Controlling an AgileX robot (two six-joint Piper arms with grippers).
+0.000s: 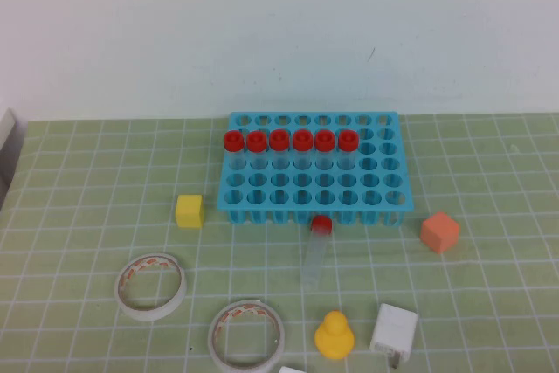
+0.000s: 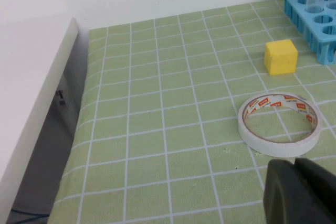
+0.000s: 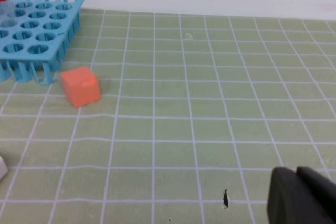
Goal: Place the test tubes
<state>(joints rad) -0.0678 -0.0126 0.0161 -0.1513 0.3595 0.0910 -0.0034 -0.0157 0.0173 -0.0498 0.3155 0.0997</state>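
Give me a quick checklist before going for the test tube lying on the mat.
1. Loose test tube lies flat in front of the rack, uncovered: ok.
2. Free rack holes: ok; six capped tubes fill part of one row.
3. Left hand open: not ok; shut, low over the mat beside a tape roll.
4. Right hand open: not ok; shut, over bare mat, apart from the orange cube.
5. Approach path: cannot tell; neither hand shows in the high view.
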